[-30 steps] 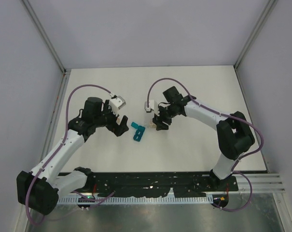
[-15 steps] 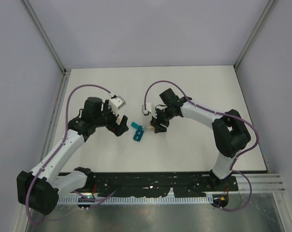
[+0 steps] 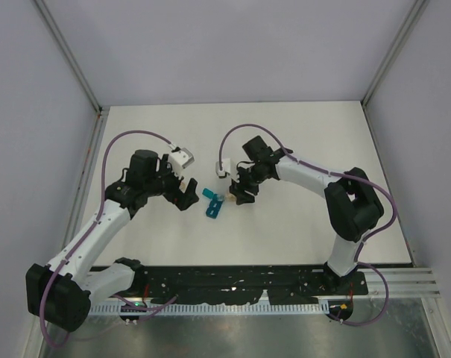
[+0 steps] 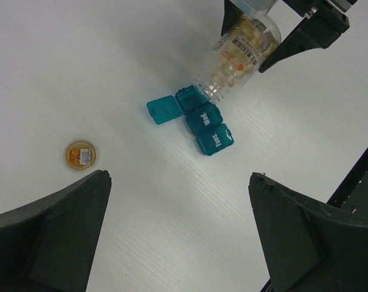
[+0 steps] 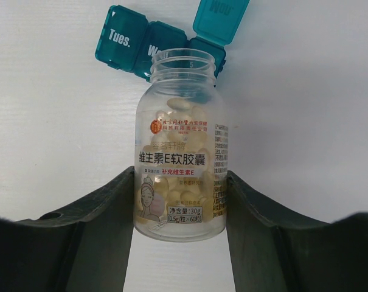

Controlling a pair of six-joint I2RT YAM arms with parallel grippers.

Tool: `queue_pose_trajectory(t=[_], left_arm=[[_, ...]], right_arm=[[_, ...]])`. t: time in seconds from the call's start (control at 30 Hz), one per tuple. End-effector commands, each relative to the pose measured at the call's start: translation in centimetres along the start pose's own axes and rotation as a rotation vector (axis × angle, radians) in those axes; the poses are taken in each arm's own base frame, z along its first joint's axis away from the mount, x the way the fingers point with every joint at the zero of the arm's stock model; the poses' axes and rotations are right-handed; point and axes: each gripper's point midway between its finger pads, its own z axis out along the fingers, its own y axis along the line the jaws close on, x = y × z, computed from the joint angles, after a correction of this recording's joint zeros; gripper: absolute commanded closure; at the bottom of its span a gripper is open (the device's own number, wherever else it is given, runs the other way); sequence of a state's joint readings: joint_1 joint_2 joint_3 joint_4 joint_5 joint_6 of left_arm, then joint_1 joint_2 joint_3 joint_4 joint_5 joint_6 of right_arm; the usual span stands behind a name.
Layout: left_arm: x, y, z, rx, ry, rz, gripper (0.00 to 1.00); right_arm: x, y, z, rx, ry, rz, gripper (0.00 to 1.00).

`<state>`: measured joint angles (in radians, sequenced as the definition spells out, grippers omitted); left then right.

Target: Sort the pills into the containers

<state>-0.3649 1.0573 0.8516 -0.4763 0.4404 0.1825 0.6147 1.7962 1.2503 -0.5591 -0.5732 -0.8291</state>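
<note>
The teal pill organiser lies flat near the middle of the worktop. It has three joined compartments: two lids are shut, marked "Tues." and apparently "Wed", and the end lid is swung open. The contents of the open compartment are hidden behind the bottle mouth. Pale pills sit inside the clear bottle, which is tipped with its uncapped mouth at that compartment. The right pincer is clenched on the bottle body. The left pincer hangs spread wide, holding nothing. An orange cap lies well apart.
</note>
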Motion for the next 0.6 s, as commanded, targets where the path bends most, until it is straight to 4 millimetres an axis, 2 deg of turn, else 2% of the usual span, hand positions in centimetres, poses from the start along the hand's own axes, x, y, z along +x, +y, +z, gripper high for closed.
queue_pose_trajectory(t=[0.0,0.57], left_arm=[[-0.46,-0.33,-0.21,0.018,-0.024,-0.010,0.00],[-0.52,-0.58,-0.22,0.033,-0.029,-0.010,0.00]], right_arm=[[-1.65,-0.86,-0.34,0.022,-0.012,-0.036,0.94],[-1.42,-0.91,-0.07,0.027,0.043,-0.047,0.94]])
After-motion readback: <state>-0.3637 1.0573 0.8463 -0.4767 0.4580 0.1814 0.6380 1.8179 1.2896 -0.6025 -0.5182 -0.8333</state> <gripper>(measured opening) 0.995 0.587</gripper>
